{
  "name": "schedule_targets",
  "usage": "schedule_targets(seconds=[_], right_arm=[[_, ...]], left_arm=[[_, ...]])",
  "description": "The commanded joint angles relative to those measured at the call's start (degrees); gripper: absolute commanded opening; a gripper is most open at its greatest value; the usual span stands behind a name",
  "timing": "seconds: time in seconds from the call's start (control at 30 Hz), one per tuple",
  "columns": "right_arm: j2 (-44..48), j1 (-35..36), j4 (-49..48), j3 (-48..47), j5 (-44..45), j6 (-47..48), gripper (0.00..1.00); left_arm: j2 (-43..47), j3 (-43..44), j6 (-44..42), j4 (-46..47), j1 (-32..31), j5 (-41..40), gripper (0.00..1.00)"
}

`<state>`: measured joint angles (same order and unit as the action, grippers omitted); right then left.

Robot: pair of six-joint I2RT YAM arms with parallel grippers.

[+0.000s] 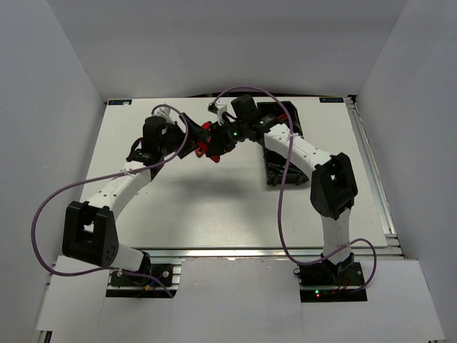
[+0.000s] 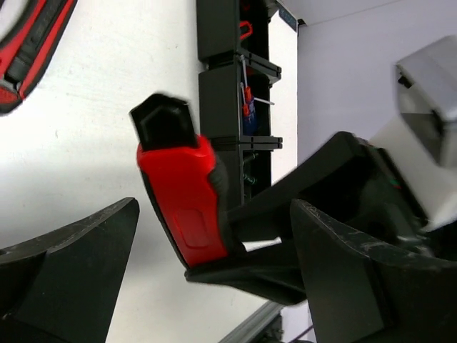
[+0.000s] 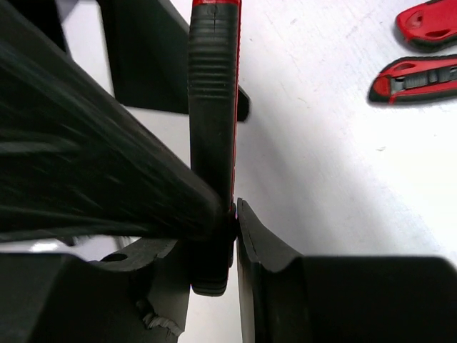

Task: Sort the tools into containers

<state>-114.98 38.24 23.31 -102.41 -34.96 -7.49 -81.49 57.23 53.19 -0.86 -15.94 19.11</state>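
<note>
A tool with a red-and-black handle (image 3: 213,107) is held up above the table, and my right gripper (image 3: 234,221) is shut on it, fingers pressed to both sides of the handle. In the left wrist view the same red handle (image 2: 182,204) sits between the spread fingers of my left gripper (image 2: 214,214), which is open and not touching it. From above, both grippers meet at the red tool (image 1: 208,145), the left gripper (image 1: 187,141) on its left and the right gripper (image 1: 223,138) on its right. The black three-compartment tray (image 2: 218,93) holds small screwdrivers (image 2: 246,100).
Two more red-and-black handled tools (image 3: 414,77) (image 3: 428,18) lie on the white table near the grippers; one shows as red handles (image 2: 32,46) in the left wrist view. The tray (image 1: 273,171) lies under the right arm. Grey walls enclose the table.
</note>
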Motion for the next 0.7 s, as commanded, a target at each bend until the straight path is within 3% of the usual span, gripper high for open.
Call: schedule_targets(seconds=[0.0,0.17,0.27,0.4,0.5,0.67], right_arm=[[4.15,-2.46,-1.52,1.51,-2.04,9.05,0.0],[5.12,-8.61,1.91,1.43,-1.25,27.4,0.0],[3.89,-16.32,4.19,-2.07,-1.52,44.6,0.0],[-0.15,-21.61,2.89,-5.69,5.58,56.75,0.0],[-3.49,-24.17,-0.79,-6.83,9.28,61.96,0.0],[-9.98,-26.46,-6.6,-10.79,12.36,62.77,0.0]], left_arm=[[4.32,3.76,-5.62,1.13,-0.23,-1.09,0.98],[8.8,5.26,-10.64,-1.95,-0.14,-4.6,0.98],[12.22,3.07,-12.05,-3.09,0.04,-8.2,0.98],[16.1,-1.24,-11.79,-3.09,0.3,-8.92,0.98],[17.85,-3.97,-10.66,-3.88,0.39,-8.57,0.98],[19.79,-6.34,-10.12,-5.99,0.39,-9.09,0.98]])
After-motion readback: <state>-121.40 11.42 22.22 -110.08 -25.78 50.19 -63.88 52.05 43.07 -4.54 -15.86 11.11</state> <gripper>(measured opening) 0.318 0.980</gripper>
